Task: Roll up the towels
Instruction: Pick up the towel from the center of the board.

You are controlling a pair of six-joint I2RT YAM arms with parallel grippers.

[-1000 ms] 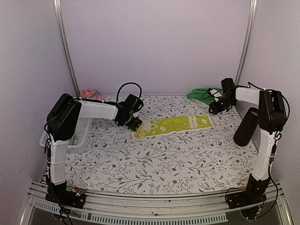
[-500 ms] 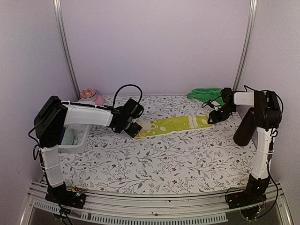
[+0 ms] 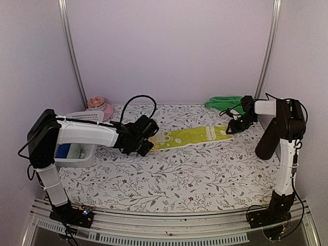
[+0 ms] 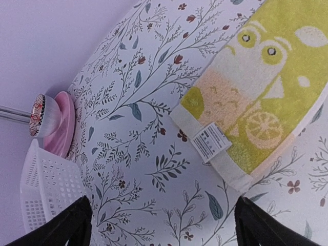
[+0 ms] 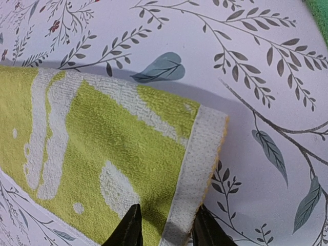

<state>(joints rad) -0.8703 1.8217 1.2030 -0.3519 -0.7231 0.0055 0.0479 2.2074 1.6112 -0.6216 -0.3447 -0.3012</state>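
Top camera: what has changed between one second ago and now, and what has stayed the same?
The right tool moved away from the green towel and came down on the right end of the yellow towel, its fingers narrowing around the hem. The left tool, wide open, rose near the left end without gripping it. Towels, basket and bowl stayed put.

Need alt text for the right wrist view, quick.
White-hemmed end of the yellow towel sits between the tips of the right gripper at the bottom edge; a firm grip cannot be confirmed. Floral tablecloth lies under it, with a sliver of green towel top right.
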